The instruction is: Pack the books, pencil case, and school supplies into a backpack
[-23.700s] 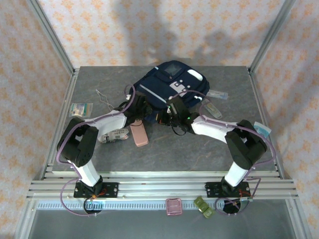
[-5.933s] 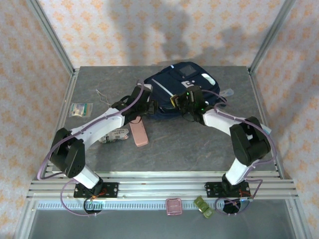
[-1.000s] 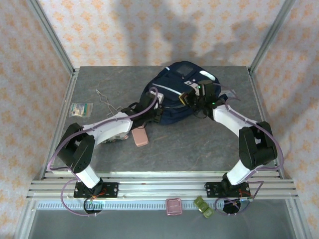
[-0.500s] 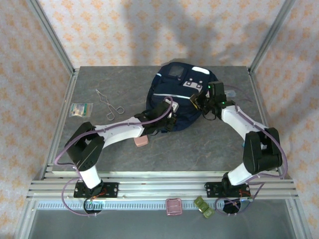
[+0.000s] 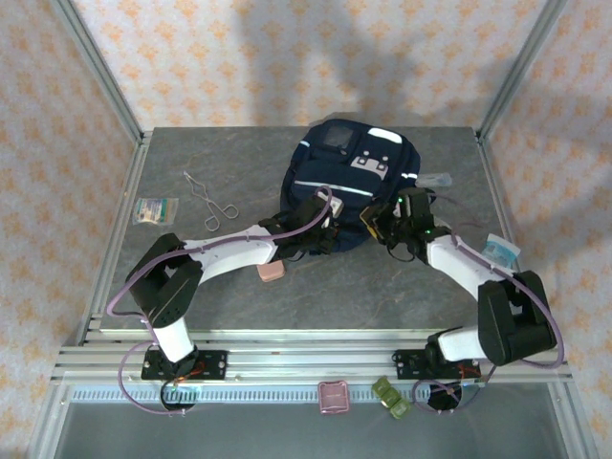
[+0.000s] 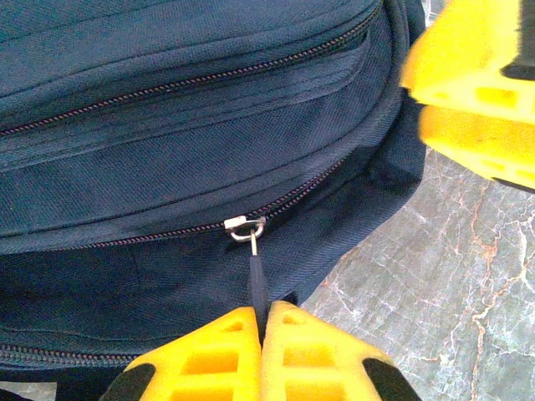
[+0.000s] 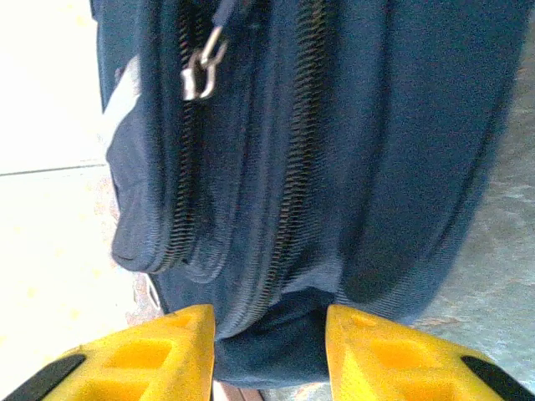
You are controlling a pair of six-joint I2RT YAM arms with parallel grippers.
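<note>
Since half a second ago the right arm has drawn back toward the near edge. Its end effector [image 5: 382, 227] now sits at the near right corner of the backpack [image 5: 349, 182], jaws part open astride the bottom seam, gripping nothing. The backpack lies mid-desk, toward the back. The left end effector [image 6: 261, 322] is clamped shut on the zipper pull [image 6: 253, 269]. Judgement: draw the pull along the track, not outward, with the right bracing the fabric, or the bag may slide. The left arm reaches long and low across the desk [image 5: 382, 287], over the pink pencil case [image 5: 271, 273]. The right elbow juts toward the right edge.
</note>
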